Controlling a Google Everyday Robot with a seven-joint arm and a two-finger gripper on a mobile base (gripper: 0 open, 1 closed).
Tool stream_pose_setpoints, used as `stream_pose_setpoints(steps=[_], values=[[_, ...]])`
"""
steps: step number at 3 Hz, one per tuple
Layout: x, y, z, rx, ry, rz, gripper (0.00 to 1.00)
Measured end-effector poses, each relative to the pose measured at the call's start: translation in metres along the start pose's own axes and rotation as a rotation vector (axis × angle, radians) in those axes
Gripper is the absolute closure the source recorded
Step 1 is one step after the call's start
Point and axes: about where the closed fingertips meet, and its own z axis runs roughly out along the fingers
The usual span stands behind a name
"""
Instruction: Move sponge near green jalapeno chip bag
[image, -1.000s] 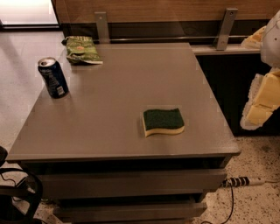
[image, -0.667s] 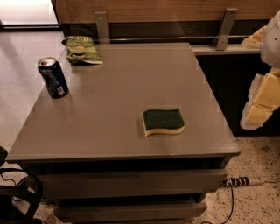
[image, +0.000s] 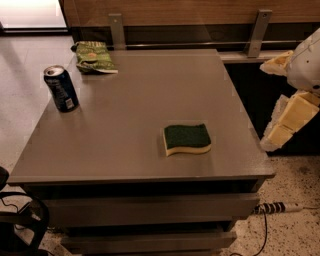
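The claw (image: 286, 122) is hovering at three o'clock, off the worktop (image: 140, 100); it is open and empty. The sponge (image: 187, 139) is lying untouched.

Dark green over pale yellow, the sponge (image: 187, 139) sits on a grey surface (image: 150, 95); the green jalapeno chip bag (image: 94, 56) shows yellowish print, the soda can (image: 61, 88) dark blue, the hand (image: 282, 127) at right cream-yellow.

1. The gripper (image: 286, 122) hangs off the right edge of the desk (image: 150, 90), level with the sponge (image: 187, 139).
2. Open desk top lies between the sponge and the chip bag (image: 94, 56) at the far left corner.
3. A soda can (image: 61, 88) stands near the bag, by the left edge.
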Motion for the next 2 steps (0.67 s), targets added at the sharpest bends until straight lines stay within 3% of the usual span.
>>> stream_pose_setpoints(steps=[1, 2], values=[[-0.011, 0.003, 0.031, -0.062, -0.177, 0.0, 0.0], [-0.026, 0.007, 0.061, -0.081, -0.373, 0.002, 0.0]])
